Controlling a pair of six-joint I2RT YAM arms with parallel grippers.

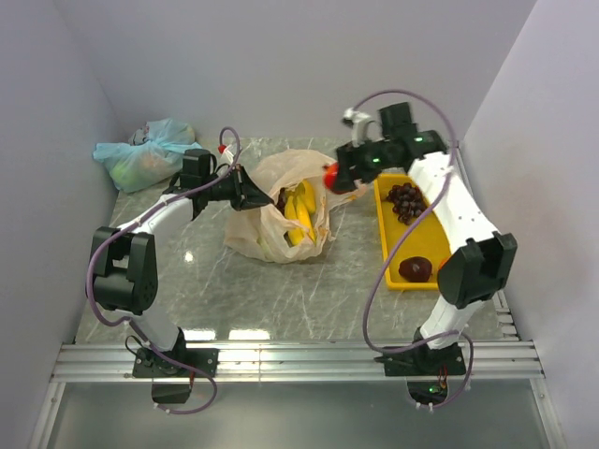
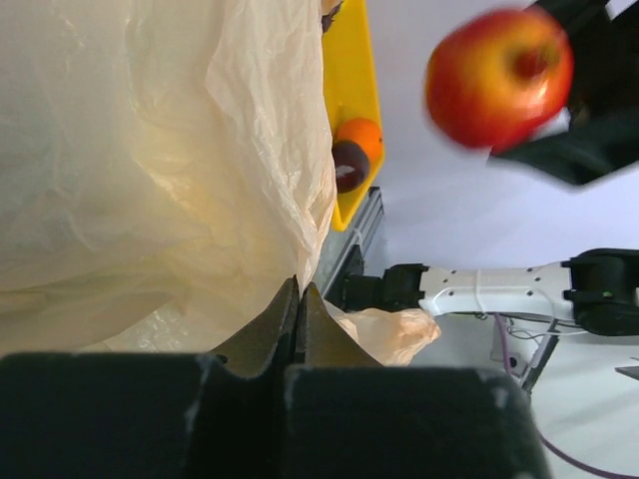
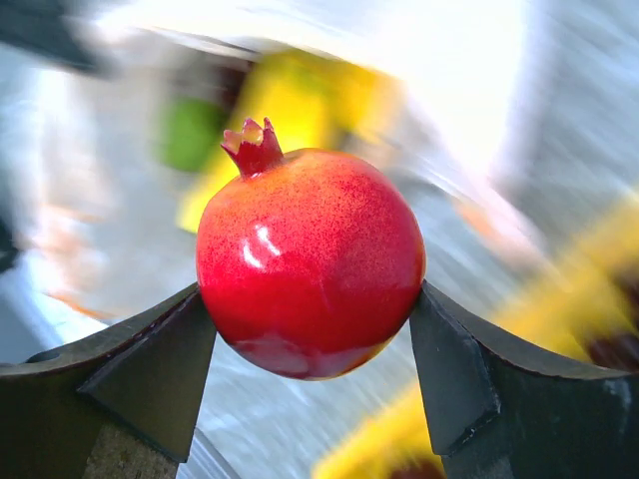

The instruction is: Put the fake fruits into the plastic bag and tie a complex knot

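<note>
Pinches the left rim of the plastic bag (image 1: 267, 238) in the left gripper (image 1: 247, 190), fingers pressed together on the thin film, at the middle of the top view; holds the bag's mouth open toward the right, with a yellow banana (image 1: 299, 213) showing inside; grips a red fruit (image 1: 330, 175), glossy with a small crown, squeezed between both fingers of the right gripper (image 3: 310, 299), just above the bag's right edge; leaves purple grapes (image 1: 407, 199) and a dark maroon fruit (image 1: 415, 268) on the yellow tray (image 1: 385, 248) at right; a pale blue-green bag (image 1: 140, 159) at upper left, well apart.
</note>
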